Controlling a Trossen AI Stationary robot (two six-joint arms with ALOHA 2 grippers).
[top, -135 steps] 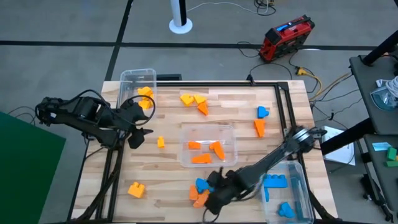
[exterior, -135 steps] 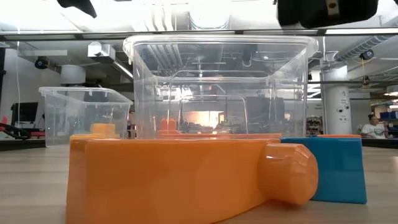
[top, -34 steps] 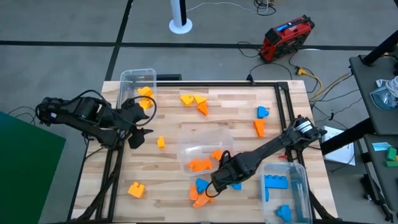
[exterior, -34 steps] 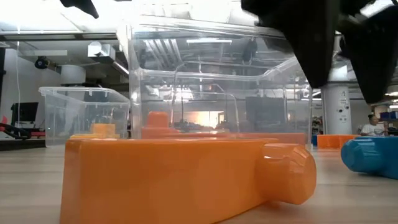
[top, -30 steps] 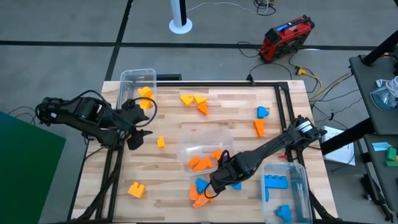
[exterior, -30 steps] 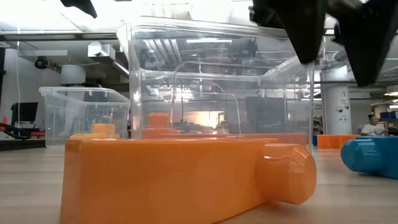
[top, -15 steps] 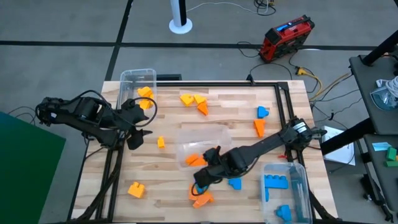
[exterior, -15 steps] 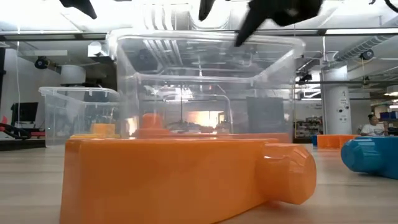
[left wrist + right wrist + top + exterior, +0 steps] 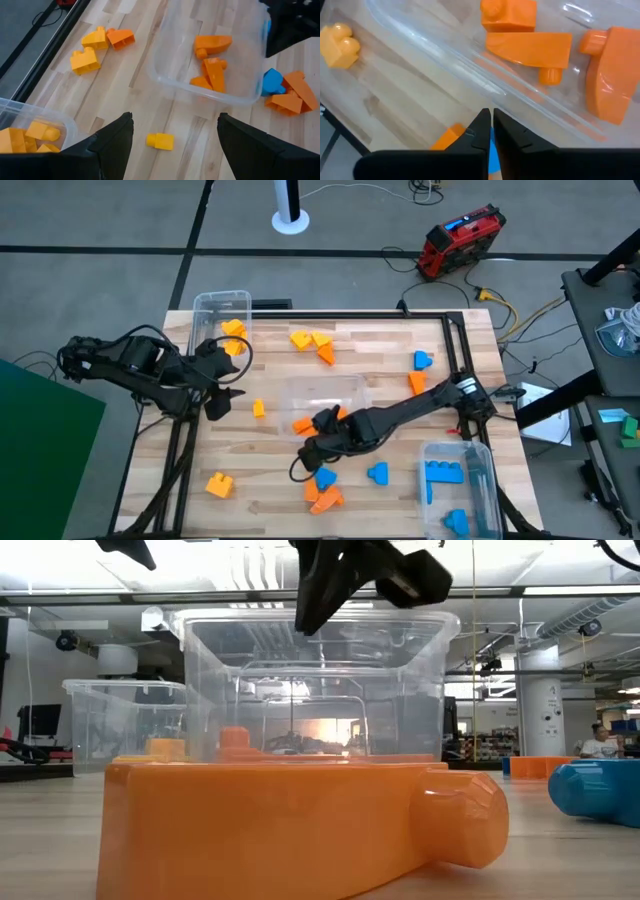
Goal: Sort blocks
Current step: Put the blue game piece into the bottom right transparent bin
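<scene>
We see the right gripper (image 9: 312, 448) reaching across the table (image 9: 270, 470) to the near edge of the middle clear bin (image 9: 325, 402), at about 7 o'clock from the bin's centre. Its fingers (image 9: 480, 131) are pinched nearly together with only a thin slit between them, and they hold nothing that we can make out. The bin holds orange blocks (image 9: 532, 47), three in the right wrist view.

Just below the gripper, toward 6 o'clock, lie a blue block (image 9: 325, 478) and a small heap of orange pieces (image 9: 321, 498); another blue block (image 9: 377, 473) sits at 4 o'clock from it.

The left gripper (image 9: 222, 385) hangs at the table's 9 o'clock side with its fingers spread wide and empty, near the clear bin of yellow blocks (image 9: 233, 338). A small yellow block (image 9: 258, 408) lies between the two arms.

More yellow and orange blocks (image 9: 311, 343) lie at 12 o'clock from the middle bin. The bin at the right corner (image 9: 480, 480) holds blue blocks (image 9: 440, 472).
</scene>
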